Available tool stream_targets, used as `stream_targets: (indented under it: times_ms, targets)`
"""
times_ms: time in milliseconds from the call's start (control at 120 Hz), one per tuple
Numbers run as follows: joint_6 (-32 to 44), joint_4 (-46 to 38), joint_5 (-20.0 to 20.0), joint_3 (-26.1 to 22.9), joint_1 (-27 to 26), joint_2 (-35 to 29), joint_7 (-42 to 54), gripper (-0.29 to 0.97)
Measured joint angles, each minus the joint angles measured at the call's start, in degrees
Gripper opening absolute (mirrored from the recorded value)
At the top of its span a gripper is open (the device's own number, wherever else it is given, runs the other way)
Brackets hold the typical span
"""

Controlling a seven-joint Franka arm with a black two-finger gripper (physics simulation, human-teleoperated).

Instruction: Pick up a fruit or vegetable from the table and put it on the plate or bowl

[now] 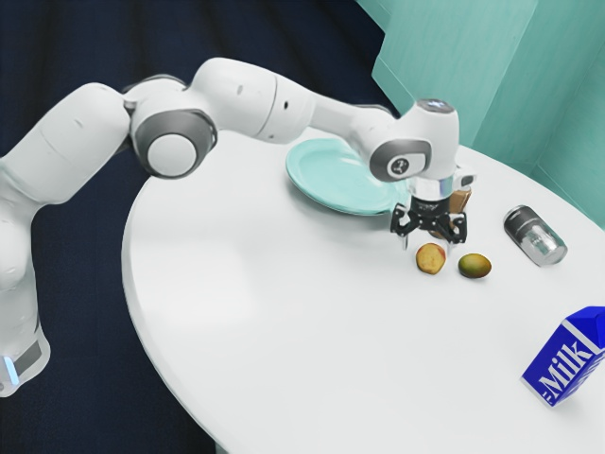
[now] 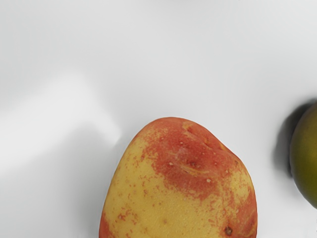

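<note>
A yellow and red fruit [image 1: 431,257] lies on the white table, right under my gripper [image 1: 430,237], which hovers just above it with its fingers spread open and nothing between them. The wrist view shows the same fruit [image 2: 181,183] close up, directly beneath the hand. A greenish fruit [image 1: 475,266] lies just to the exterior view's right of it, and its edge [image 2: 306,153] appears beside the red and yellow one in the wrist view. A teal plate [image 1: 340,176] rests on the table behind the gripper, partly hidden by my arm.
A metal can [image 1: 534,235] lies on its side at the exterior view's right. A blue milk carton [image 1: 567,361] stands near the front right table edge. A brown object [image 1: 462,200] is half hidden behind my hand. The round table [image 1: 284,322] has bare surface at front left.
</note>
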Motion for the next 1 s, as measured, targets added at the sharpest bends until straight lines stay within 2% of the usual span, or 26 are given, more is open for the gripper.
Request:
stream_targets:
  times_ms: [667,867,933,1000]
  targets:
    - [3.1,1.7,0.1,0.3,-0.4,3.4,-4.9,0.65]
    - [3.6,1.7,0.3,0.4,-0.5,3.7,-5.6,0.67]
    - [3.6,1.7,0.3,0.5,-0.5,3.6,-5.8,0.63]
    - [3.7,1.7,0.2,0.9,-0.6,3.4,-5.9,0.50]
